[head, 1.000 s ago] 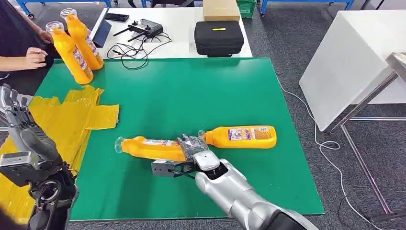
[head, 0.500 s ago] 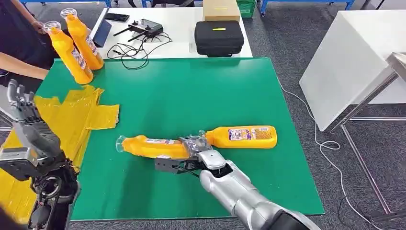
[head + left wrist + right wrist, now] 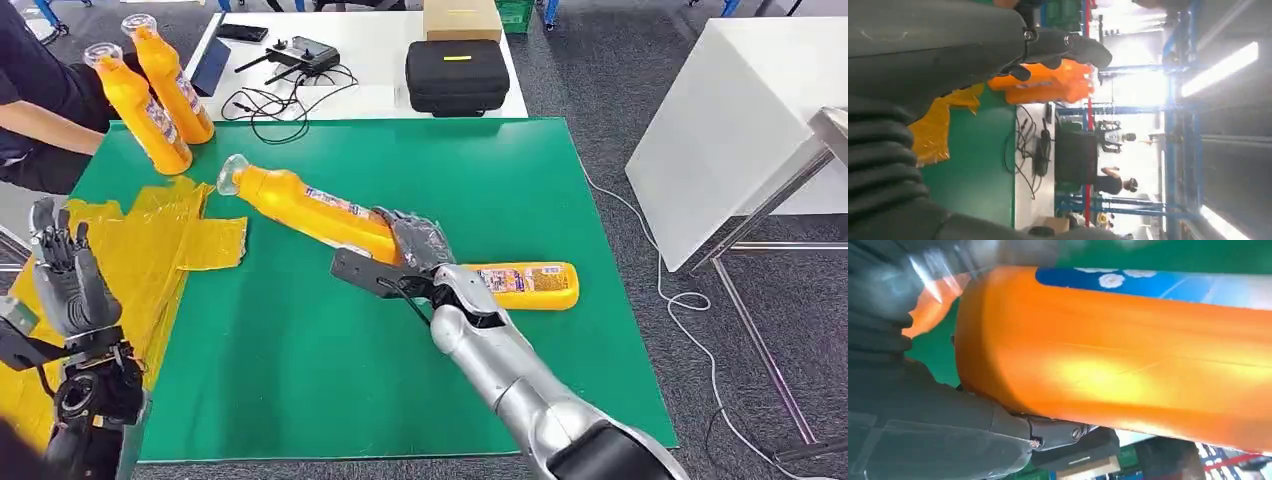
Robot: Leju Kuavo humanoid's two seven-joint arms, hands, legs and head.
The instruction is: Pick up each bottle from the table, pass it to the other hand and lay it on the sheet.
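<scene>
We see our right hand (image 3: 415, 245) wrapped around the base end of an orange bottle (image 3: 300, 205), holding it clear of the green worktop (image 3: 300, 350) with the clear cap end tilted up and pointing toward the far left. In the right wrist view the bottle's orange body and blue flowered label lie right against the grey thumb, so the grip is firm. A second orange bottle (image 3: 520, 285) lies on its side on the worktop just behind our right forearm, its label facing up. Two more orange bottles (image 3: 150, 120) stand upright at the far left corner of the green mat, close together. The crumpled yellow sheet (image 3: 150, 250) is spread over the left edge of the worktop, and nothing lies on it. Our left hand (image 3: 65, 285) is raised above the near part of that sheet, fingers spread and pointing up, holding nothing. A person's arm (image 3: 45, 125) in a dark sleeve reaches in at the far left, near the standing bottles. Beyond the mat a white table (image 3: 380, 40) carries a black case (image 3: 457, 75), a cardboard box (image 3: 462, 20), a controller (image 3: 305, 58) and loose black cables (image 3: 270, 100).
</scene>
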